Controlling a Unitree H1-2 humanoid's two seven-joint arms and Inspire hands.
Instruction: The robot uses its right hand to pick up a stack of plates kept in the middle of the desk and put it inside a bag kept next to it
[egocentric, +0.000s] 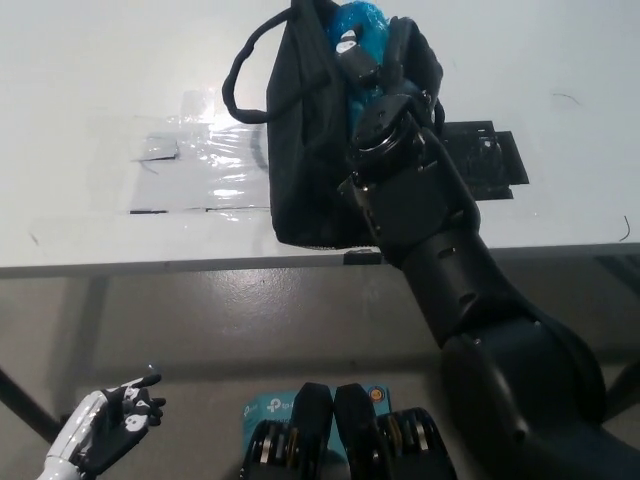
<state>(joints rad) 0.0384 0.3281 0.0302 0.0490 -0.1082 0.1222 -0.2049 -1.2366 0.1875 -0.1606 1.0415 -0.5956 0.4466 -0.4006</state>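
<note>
Right hand (362, 62) reaches into the black bag (305, 150), upper centre; grasp unclear. Glossy blue plates (352, 22) show inside. Left hand (105, 432), lower left, fingers spread.

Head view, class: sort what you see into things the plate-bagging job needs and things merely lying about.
Belonging to the job:
black bag
blue plates showing in the bag's mouth
right hand at the bag's opening

Just lying about:
clear tape patch on the desk
black mat
left hand, resting low
</note>
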